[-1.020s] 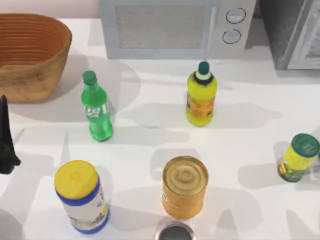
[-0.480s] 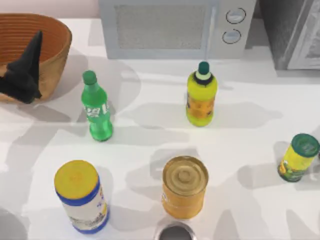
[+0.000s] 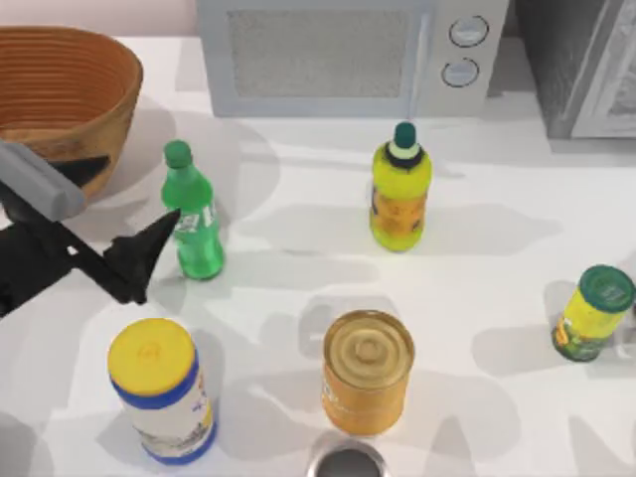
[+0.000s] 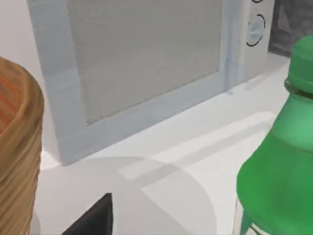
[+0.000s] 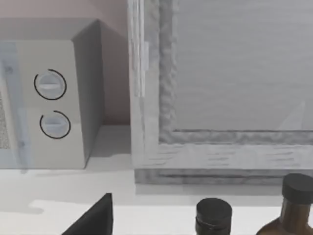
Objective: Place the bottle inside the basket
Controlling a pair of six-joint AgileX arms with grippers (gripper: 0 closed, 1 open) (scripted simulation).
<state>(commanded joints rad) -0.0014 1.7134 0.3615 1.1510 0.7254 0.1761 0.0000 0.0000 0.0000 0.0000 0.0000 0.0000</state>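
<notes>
The bottle (image 3: pixel 194 224), slim translucent green with a green cap and a white-and-green label, stands upright left of the table's middle. In the left wrist view the bottle (image 4: pixel 281 161) looms close at one side. The basket (image 3: pixel 114 124), round orange-brown wicker, sits at the back left corner; its ribbed wall (image 4: pixel 17 161) is near the wrist camera. My left gripper (image 3: pixel 154 256) reaches in from the left and is open just left of the bottle, one fingertip (image 3: pixel 171 219) at its label. A dark part of my right gripper (image 5: pixel 93 220) shows at the lower left of the right wrist view.
A white microwave (image 3: pixel 338 55) lines the back edge. A fat yellow bottle (image 3: pixel 399 194) stands mid-table, an orange can (image 3: pixel 366 373) in front, a yellow-lidded canister (image 3: pixel 161 393) front left, a green-lidded jar (image 3: pixel 593 313) at the right. Dark bottles (image 5: pixel 212 218) stand by a grey cabinet (image 5: pixel 230 88).
My left gripper swung from the table's left edge up past the basket, then down and right to the green bottle's left side. The bottle and other objects stayed put.
</notes>
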